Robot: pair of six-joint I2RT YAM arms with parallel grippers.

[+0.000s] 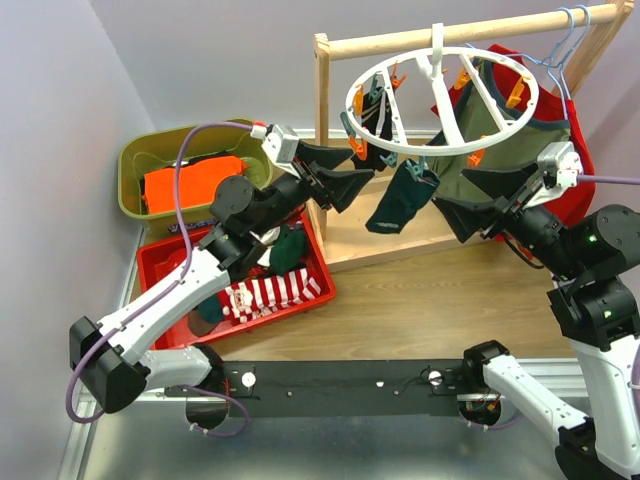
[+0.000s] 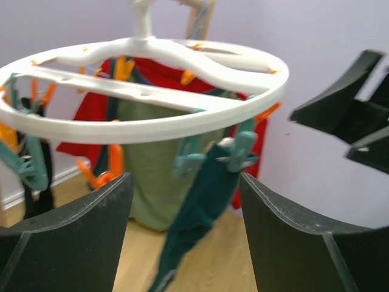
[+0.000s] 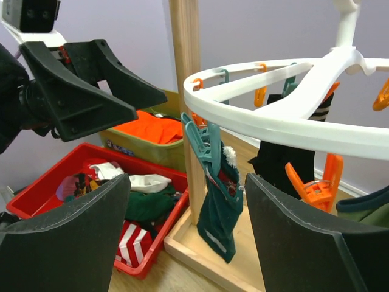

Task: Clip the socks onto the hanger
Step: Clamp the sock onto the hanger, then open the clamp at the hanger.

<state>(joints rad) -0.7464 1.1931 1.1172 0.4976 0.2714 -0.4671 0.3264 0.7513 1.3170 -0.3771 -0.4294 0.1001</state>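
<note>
Grippers both stand open and empty; the left gripper [image 1: 360,167] and the right gripper [image 1: 452,190] face each other from either side of a dark teal sock [image 1: 400,200], neither touching it. That sock hangs from a teal clip [image 3: 203,143] on the near rim of the round white hanger [image 2: 146,129], its toe dangling above the base of the wooden rack [image 1: 322,90]; the hanger's hook is over the rack's top bar. A black sock [image 3: 276,161] hangs from another clip on the ring's left side; orange clips [image 3: 307,185] around the ring dangle with nothing in them.

Behind the ring an olive shirt [image 1: 480,130] and a red shirt [image 1: 570,200] hang on light-blue hangers [image 1: 565,40]. Left of the rack, a red tray [image 1: 320,290] holds more socks, among them a red-and-white striped sock [image 1: 275,293] and a dark green sock [image 1: 288,250]; beyond it a green bin [image 1: 135,160] holds a folded orange garment [image 1: 190,183]. A small label on the bin's front is too blurred to read.
</note>
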